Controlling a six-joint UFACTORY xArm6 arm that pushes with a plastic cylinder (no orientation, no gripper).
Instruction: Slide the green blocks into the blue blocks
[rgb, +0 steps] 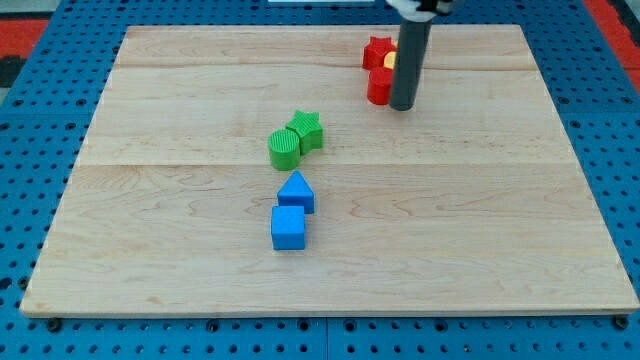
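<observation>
A green star block (308, 130) and a green cylinder block (285, 149) sit touching each other near the middle of the wooden board (150, 200). Just below them lie a blue triangular block (296, 191) and a blue cube (288, 228), close together. The green cylinder is a short gap above the blue triangle. My tip (403, 105) is at the view's upper right, far from the green and blue blocks, right beside the red blocks.
Two red blocks (379, 70) and a small yellow block (390, 61) are clustered at the view's top right, partly hidden behind the rod. A blue pegboard (40, 120) surrounds the board.
</observation>
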